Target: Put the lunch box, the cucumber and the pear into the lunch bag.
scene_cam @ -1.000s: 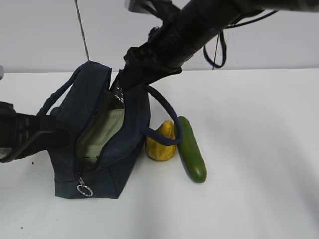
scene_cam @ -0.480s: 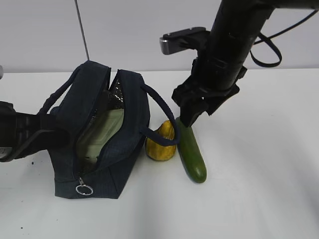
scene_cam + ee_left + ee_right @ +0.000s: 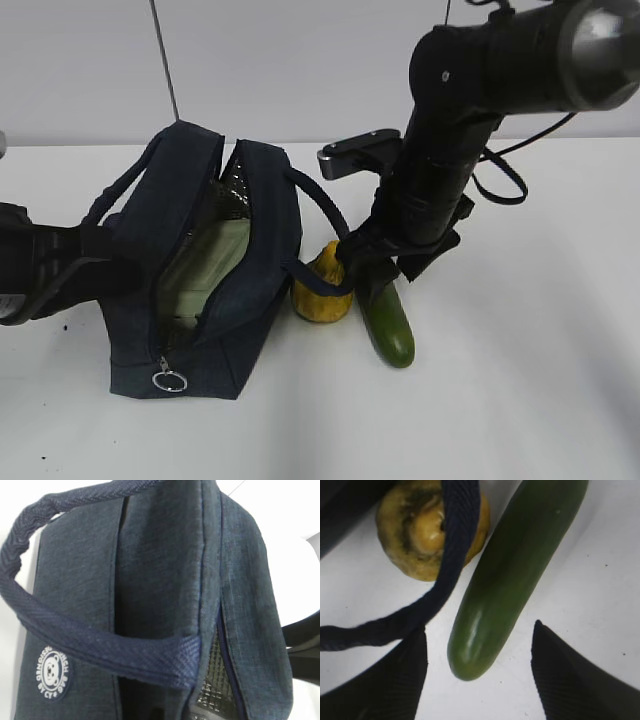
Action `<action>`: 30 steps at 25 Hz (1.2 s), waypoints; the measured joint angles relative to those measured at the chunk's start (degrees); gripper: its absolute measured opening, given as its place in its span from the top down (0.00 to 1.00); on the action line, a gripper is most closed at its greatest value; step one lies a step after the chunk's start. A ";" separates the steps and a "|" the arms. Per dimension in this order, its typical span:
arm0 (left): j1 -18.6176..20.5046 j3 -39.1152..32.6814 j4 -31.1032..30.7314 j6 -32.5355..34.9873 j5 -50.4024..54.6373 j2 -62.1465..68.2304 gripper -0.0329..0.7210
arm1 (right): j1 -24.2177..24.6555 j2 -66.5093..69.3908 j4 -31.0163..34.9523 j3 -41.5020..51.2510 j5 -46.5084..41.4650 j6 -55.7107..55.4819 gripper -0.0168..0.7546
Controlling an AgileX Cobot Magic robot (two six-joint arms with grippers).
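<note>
The navy lunch bag (image 3: 255,290) stands open at the left; its fabric fills the left wrist view (image 3: 160,580). The lunch box (image 3: 205,265) lies inside it, sage-green lid showing. The yellow-brown pear (image 3: 322,290) sits against the bag's right side under a handle loop (image 3: 335,225). The cucumber (image 3: 388,320) lies just right of the pear. My right gripper (image 3: 372,272) hangs open over the cucumber's far end. In the right wrist view the gripper (image 3: 480,680) has one finger on each side of the cucumber (image 3: 515,575), not touching it, with the pear (image 3: 420,535) beside it. My left gripper (image 3: 105,272) holds the bag's left side, its fingertips hidden in the fabric.
The bag's handle (image 3: 455,555) drapes across the pear close to my right gripper's left finger (image 3: 395,680). The zipper's ring pull (image 3: 170,380) hangs at the bag's near end. A thin dark pole (image 3: 165,60) stands behind the bag. The white table (image 3: 520,380) extends to the right.
My right arm has left the bag's opening, swung right and come down over the cucumber's far end. The bag, the pear, the cucumber and my left arm have stayed put.
</note>
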State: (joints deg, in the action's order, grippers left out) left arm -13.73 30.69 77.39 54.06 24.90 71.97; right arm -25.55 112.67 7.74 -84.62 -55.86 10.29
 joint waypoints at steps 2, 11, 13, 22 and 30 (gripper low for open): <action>0.00 0.00 0.15 0.00 0.32 0.00 0.98 | 0.00 2.37 -0.13 0.05 1.06 -0.53 0.33; 0.00 0.00 0.20 0.00 1.06 0.00 0.98 | 0.00 7.83 -2.54 -1.17 2.03 -6.62 0.32; 0.00 0.00 0.20 0.00 1.06 0.00 0.98 | 0.00 8.30 -2.63 -1.17 2.15 -7.09 0.33; 0.00 0.00 0.20 0.00 1.11 0.00 0.98 | 0.00 8.80 -3.00 -1.27 2.25 -7.33 0.44; 0.00 0.00 0.20 0.00 1.11 0.00 0.98 | 0.00 8.32 -9.98 -1.64 -0.74 -7.33 0.49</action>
State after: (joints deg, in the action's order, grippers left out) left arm -13.73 30.69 77.59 54.06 26.00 71.97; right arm -25.55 120.99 -2.24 -86.27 -56.60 2.96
